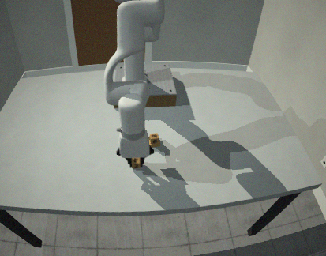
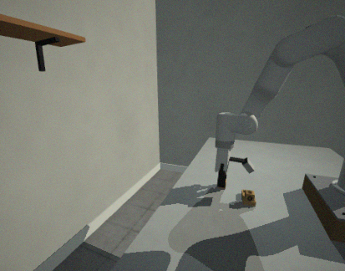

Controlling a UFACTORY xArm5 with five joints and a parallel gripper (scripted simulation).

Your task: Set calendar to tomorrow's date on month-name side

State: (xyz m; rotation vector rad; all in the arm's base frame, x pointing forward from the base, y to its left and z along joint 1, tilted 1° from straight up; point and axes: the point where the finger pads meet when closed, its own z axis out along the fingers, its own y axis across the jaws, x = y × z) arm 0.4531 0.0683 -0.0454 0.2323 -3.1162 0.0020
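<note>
My gripper [image 1: 136, 161] points straight down near the table's front middle and is shut on a small yellow date cube [image 1: 136, 162], at or just above the table top. In the exterior view the dark fingers [image 2: 221, 179] hide that cube. A second yellow cube [image 1: 154, 140] lies on the table just behind and to the right of the gripper, apart from it; it also shows in the exterior view [image 2: 248, 196]. A dark flat piece with a pale end [image 2: 241, 162], part of my arm, shows at the wrist. The arm hides it in the top view.
The arm's wooden base block [image 1: 159, 84] [image 2: 330, 201] stands at the back middle of the table. The table's front edge runs close below the gripper. A wall shelf [image 2: 33, 31] hangs high on the wall, away from the table.
</note>
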